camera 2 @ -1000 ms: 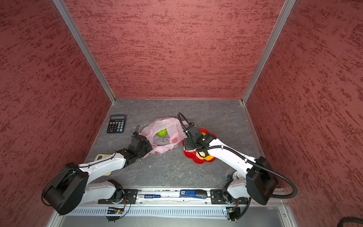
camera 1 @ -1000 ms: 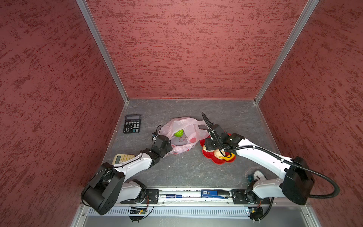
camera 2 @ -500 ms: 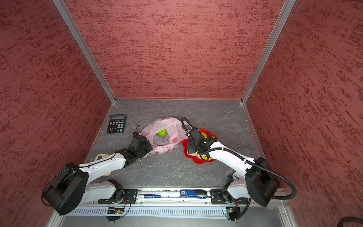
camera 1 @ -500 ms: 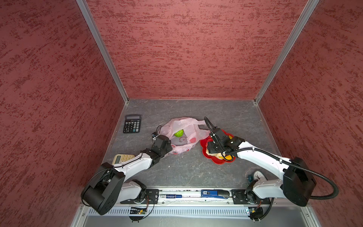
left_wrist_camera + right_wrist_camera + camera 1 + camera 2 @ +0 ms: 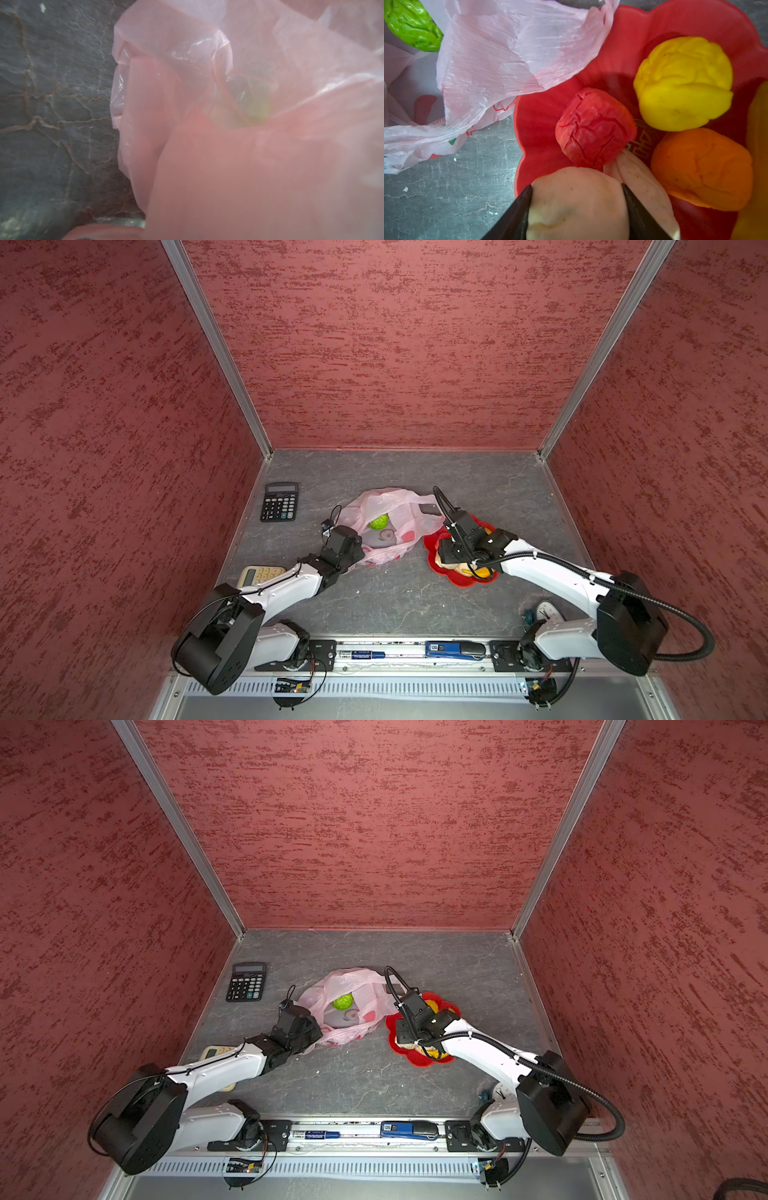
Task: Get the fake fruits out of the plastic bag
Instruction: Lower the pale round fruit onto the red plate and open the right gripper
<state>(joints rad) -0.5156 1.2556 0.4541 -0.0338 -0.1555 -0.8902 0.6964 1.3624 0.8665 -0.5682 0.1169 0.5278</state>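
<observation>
The pale-pink plastic bag (image 5: 395, 506) (image 5: 361, 984) lies crumpled at mid-floor, and a bumpy green ball (image 5: 378, 521) (image 5: 411, 25) shows in its mouth. My left gripper (image 5: 358, 548) sits at the bag's near-left edge, shut on the film; bag film (image 5: 249, 166) covers its jaws in the left wrist view. Just right of the bag stands the red flower-shaped dish (image 5: 457, 578) (image 5: 654, 25). It holds red (image 5: 593, 126), yellow (image 5: 683, 83), orange (image 5: 702, 168) and cream (image 5: 643, 187) fruits. My right gripper (image 5: 576, 187) (image 5: 442, 556) hangs over the dish's near-left rim, shut on another cream lumpy fruit (image 5: 577, 203).
A black calculator (image 5: 279, 502) lies at the back left, and a beige one (image 5: 262, 574) is partly under my left arm. A small clock (image 5: 548, 610) sits by the right arm's base. Red walls close in three sides.
My right gripper has carried the cream fruit a little toward the front and lower over the dish. The left arm and the bag have stayed put.
</observation>
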